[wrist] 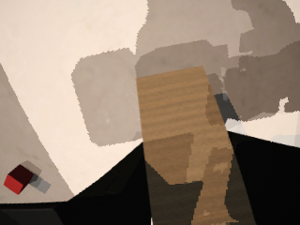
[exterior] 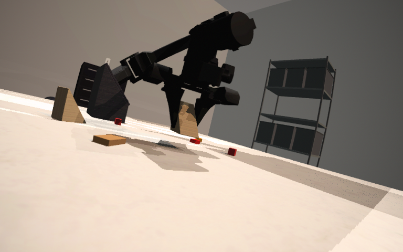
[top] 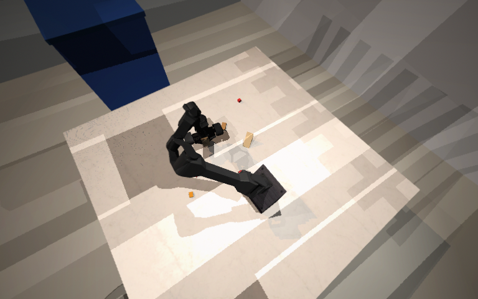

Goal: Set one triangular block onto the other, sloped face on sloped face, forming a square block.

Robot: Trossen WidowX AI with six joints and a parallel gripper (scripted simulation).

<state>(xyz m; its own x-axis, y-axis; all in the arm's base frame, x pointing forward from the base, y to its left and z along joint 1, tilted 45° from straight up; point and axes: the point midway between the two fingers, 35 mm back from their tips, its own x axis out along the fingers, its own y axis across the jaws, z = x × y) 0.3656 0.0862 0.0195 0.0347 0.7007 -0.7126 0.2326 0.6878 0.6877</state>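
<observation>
One tan wooden triangular block (top: 205, 141) (exterior: 187, 116) (wrist: 173, 105) is between the fingers of my gripper (top: 206, 137) (exterior: 185, 124) (wrist: 182, 142), which is shut on it. In the exterior view it hangs above the table (top: 211, 264) (exterior: 178, 208), with shadows apart from it below. The fingers hide parts of its sides. The other triangular block (top: 248, 139) (exterior: 61, 103) stands upright on the table near the arm's base, apart from the gripper. Its tall, narrow wedge profile shows in the exterior view.
A flat orange block (top: 223, 125) (exterior: 109, 139) lies near the gripper and the standing block. Small red cubes (top: 239, 100) (exterior: 232, 151) (wrist: 19, 179) are scattered about, one beside the arm's base. A small orange piece (top: 190, 194) lies on the arm's other side.
</observation>
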